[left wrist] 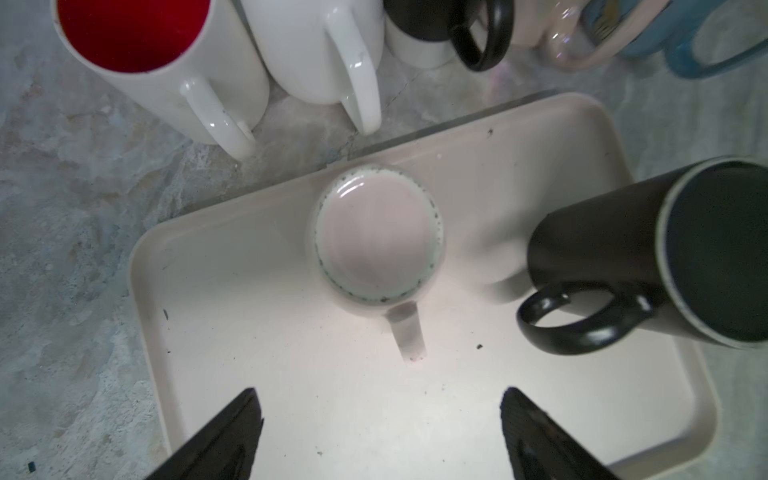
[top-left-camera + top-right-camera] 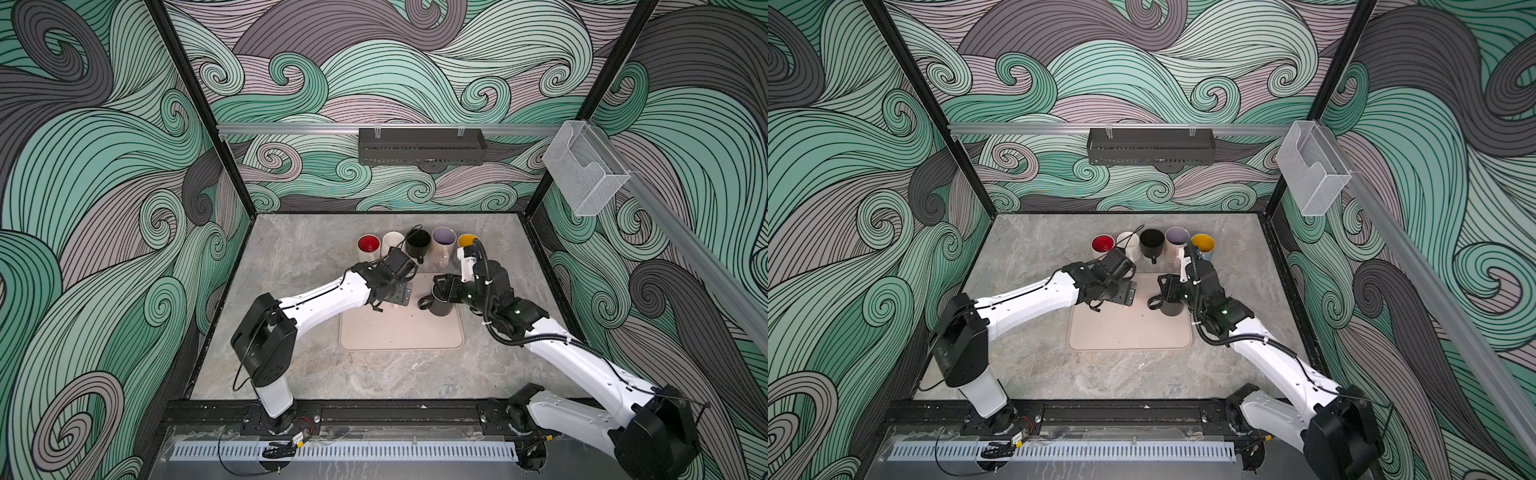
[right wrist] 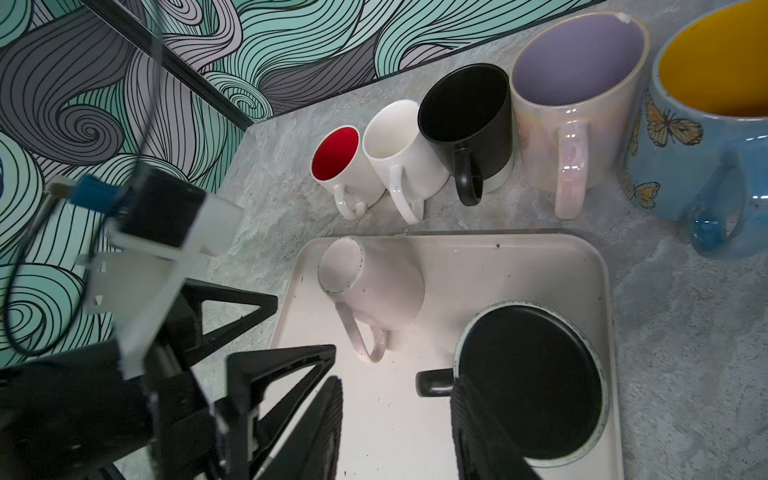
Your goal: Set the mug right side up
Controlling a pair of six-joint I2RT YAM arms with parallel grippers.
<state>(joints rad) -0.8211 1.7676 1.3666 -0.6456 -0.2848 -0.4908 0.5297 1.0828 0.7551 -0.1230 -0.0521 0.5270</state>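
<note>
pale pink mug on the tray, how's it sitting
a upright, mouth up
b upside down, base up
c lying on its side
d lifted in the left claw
b: the pale pink mug shows its closed, flat base upward with its mouth down on the tray, and the left claw stands open, clear of it.

Pale pink mug [image 1: 376,237]: glossy glazed ceramic, speckled at the foot ring; dark mug [image 1: 594,245]: matt black finish. Tray [image 1: 232,332]: smooth, matt, plastic-looking; desk [image 1: 62,216]: grey, marbled, stone-like surface. Lilac-lined mug [image 3: 557,124]: pearly, iridescent gloss.
</note>
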